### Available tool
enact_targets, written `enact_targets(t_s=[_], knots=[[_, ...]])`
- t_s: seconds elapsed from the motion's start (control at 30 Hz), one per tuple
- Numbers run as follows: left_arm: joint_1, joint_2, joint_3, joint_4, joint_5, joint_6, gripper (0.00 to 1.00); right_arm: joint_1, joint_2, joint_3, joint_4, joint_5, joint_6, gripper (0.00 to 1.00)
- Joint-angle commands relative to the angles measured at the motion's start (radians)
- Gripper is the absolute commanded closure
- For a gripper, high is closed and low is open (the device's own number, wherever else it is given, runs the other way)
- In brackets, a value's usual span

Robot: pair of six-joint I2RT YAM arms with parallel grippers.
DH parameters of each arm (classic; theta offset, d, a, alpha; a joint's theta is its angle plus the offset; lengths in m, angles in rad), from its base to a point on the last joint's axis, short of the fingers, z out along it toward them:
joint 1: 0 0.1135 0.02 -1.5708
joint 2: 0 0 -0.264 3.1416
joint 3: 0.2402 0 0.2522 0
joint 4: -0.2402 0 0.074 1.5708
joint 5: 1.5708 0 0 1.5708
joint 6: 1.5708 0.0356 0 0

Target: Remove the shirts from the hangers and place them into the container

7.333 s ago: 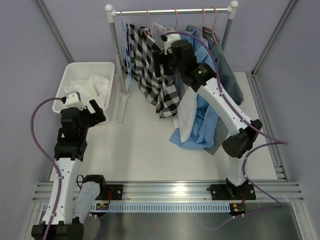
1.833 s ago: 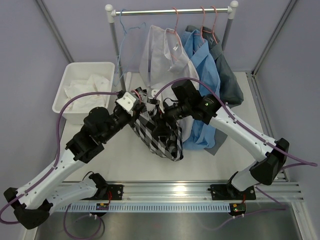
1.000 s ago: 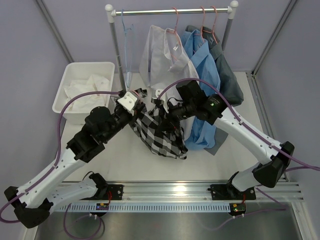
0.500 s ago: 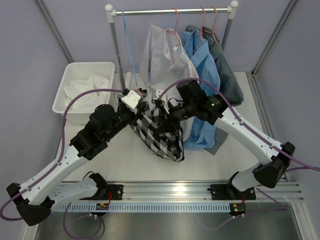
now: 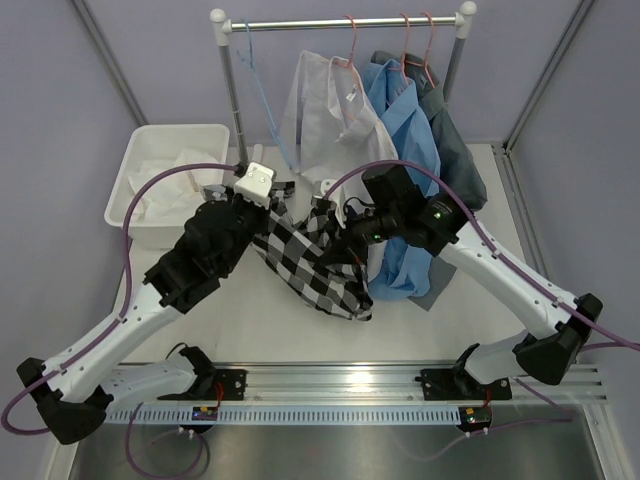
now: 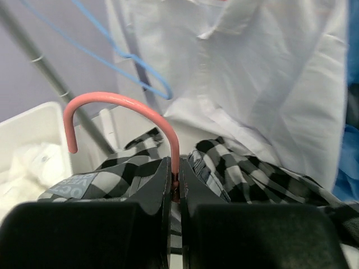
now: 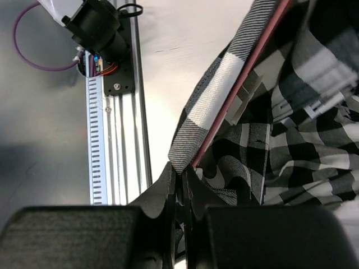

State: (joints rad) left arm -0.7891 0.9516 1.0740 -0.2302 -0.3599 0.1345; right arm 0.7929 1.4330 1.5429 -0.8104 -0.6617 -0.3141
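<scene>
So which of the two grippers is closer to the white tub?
Left. The left gripper is just right of the white tub, clamped on the pink hanger; the right gripper sits farther right, on the checked shirt.

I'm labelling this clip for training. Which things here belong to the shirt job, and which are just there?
Job:
- checked shirt, gripped by right gripper
- pink hanger, in left gripper
- white shirt, light blue shirt and dark grey shirt, hanging
- white tub

Just there:
- clothes rail
- table
</scene>
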Motion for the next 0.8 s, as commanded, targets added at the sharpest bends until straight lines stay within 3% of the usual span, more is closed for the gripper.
enact_targets(t_s=[0.0,0.37,0.77], knots=[[0.008,0.024,0.079,0.066,-0.299,-0.001,1.00,0.023,-0.101,-0.013,-0.065,0.083,0.052,1.00],[0.008,0.073,0.135,0.068,-0.537,-0.168,1.00,0.069,-0.209,-0.128,-0.030,0.171,0.147,1.00],[0.039,0.010,0.107,0.038,-0.632,-0.228,1.00,0.078,-0.332,-0.296,0.039,0.315,0.231,1.00]])
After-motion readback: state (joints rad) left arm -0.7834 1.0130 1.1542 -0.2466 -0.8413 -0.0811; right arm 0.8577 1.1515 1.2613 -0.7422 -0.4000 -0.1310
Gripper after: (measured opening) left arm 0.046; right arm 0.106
